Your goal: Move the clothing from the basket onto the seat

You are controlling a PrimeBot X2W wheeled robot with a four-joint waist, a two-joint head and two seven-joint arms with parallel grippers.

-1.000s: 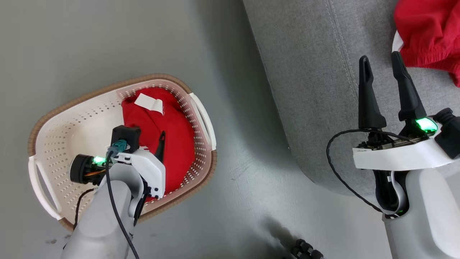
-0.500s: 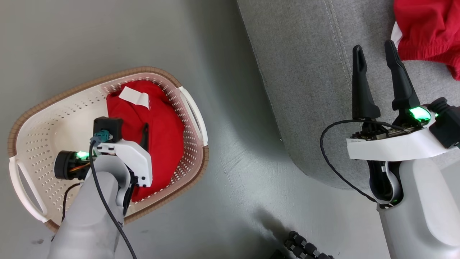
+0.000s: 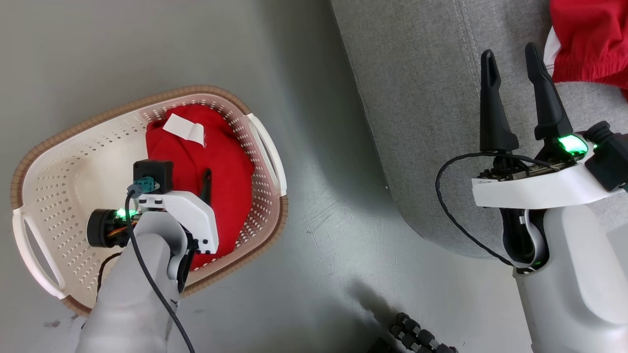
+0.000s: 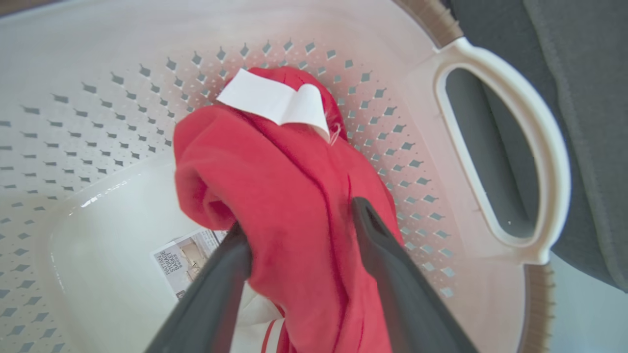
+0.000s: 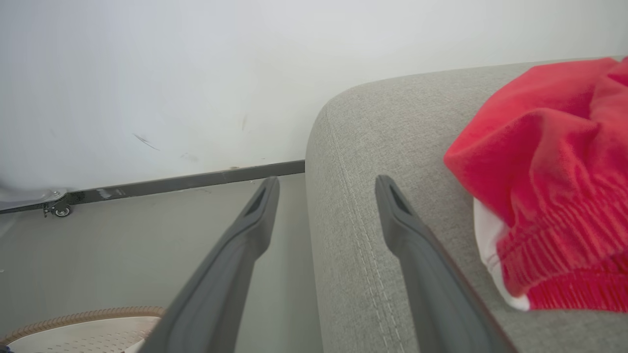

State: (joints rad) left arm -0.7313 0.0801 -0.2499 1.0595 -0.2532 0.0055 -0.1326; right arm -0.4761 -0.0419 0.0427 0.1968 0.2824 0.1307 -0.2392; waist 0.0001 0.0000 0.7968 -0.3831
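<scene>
The left arm (image 3: 137,289) reaches down into the basket (image 3: 73,162), which stands on the grey floor (image 3: 319,235) near the seat (image 3: 417,98). The left fingers (image 4: 392,279) are spread wide, one on each side of a bunched red garment (image 4: 284,186), so a fold of cloth sits between them. The garment lies against the perforated wall by a side handle (image 4: 549,162), with a white tag (image 4: 274,100) curling on top. A sticker (image 4: 184,257) on the basket's bottom appears to read "RATTAN STORAGE BASKET".

The right arm (image 3: 564,274) is held over the seat's rounded edge. The right fingers (image 3: 493,113) are apart and empty, with their tips just beside a second red garment (image 3: 588,39) lying on the seat. A black cable (image 3: 441,201) loops from the right wrist, and a black ribbed object (image 3: 417,338) lies on the floor.
</scene>
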